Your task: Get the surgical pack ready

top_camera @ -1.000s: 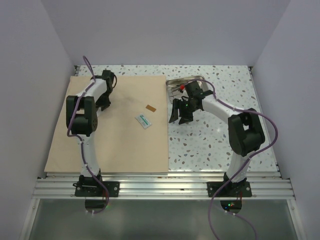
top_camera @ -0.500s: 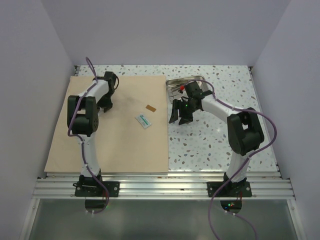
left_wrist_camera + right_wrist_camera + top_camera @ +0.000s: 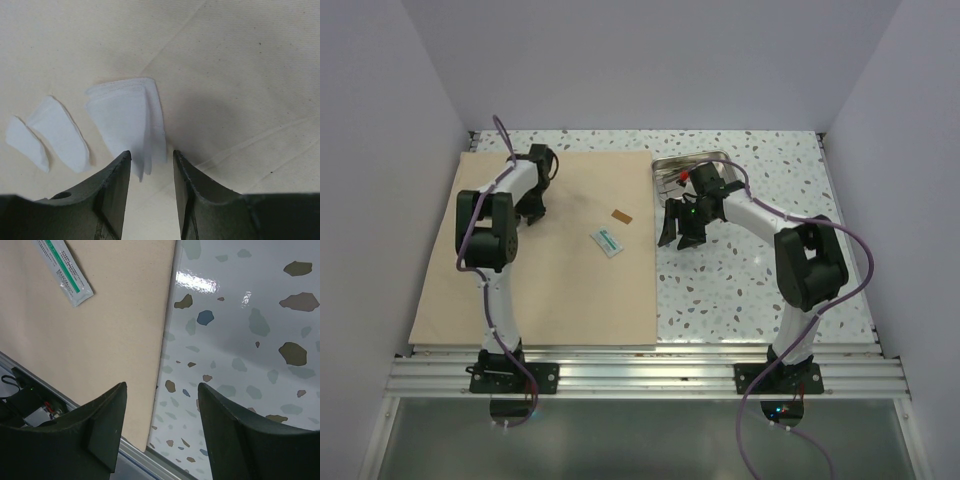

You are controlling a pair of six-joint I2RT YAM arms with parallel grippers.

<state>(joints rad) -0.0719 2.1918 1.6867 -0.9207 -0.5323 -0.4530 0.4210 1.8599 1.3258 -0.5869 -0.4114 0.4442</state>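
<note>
The tan wrap sheet lies flat on the left half of the table. The shiny steel tray stands just off its far right corner, with small instruments in it. My left gripper hangs open over the sheet's far left part. In the left wrist view the left gripper has nothing between its fingers, and a folded white gauze lies on the sheet just ahead of them. My right gripper stands open and empty over the sheet's right edge, near the tray.
A green-striped packet and a small brown piece lie on the sheet. Two smaller white pieces lie left of the gauze. Speckled tabletop shows at the right. Walls close in three sides; a metal rail runs along the front.
The left arm has shifted slightly to the right over the sheet. The right arm has not moved.
</note>
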